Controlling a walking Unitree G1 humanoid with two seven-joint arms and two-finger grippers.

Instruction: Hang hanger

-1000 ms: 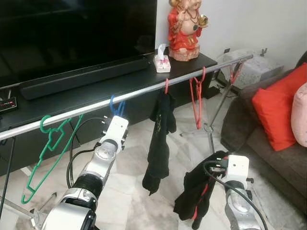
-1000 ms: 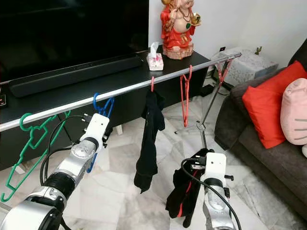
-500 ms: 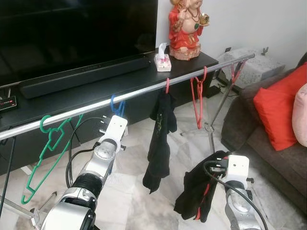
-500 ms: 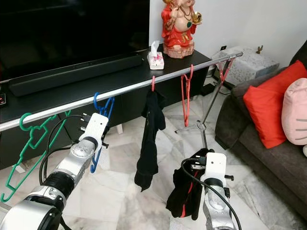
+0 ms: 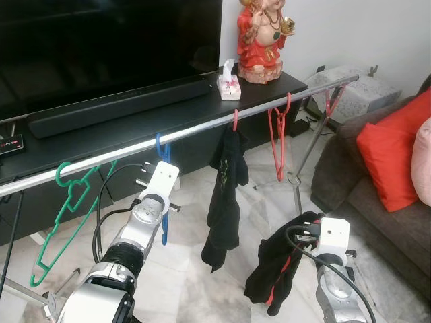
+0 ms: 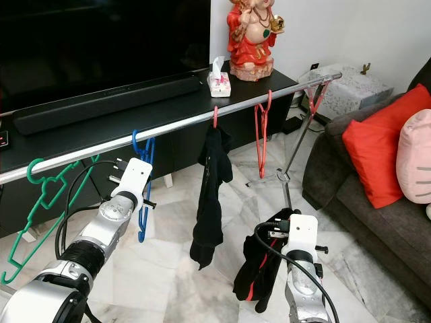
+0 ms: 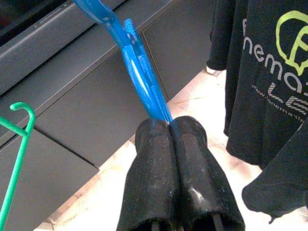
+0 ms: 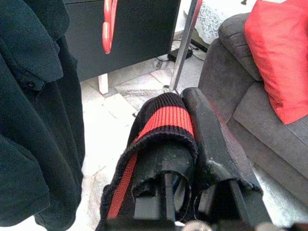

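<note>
Hanging by its hook from the silver rail [image 5: 202, 128], the blue hanger [image 6: 143, 195] has its long axis running down from the rail toward the floor. Its lower part hangs free behind the shut fingers of the left gripper [image 7: 171, 126], just below the rail; much of its frame is hidden behind the gripper's white housing in the head views. To the robot's left on the same rail hangs a green hanger [image 5: 64, 215], tilted, its lower end low near the floor. To the right hang a black shirt [image 5: 223, 202] on a red hook and, further along, a bare red hanger [image 5: 276, 138]. Lower down, the right gripper [image 8: 187, 120] has its fingers closed on a black garment with a red stripe [image 6: 259, 269], cloth draped over one finger; what lies inside the bundle cannot be made out. Behind the rail stands a black cabinet [image 5: 101, 134] with a soundbar [image 5: 114, 108], a tissue box [image 5: 227, 84] and a red figurine [image 5: 261, 37]. A grey sofa with a red cushion [image 5: 390, 161] is cut off at the edge.
</note>
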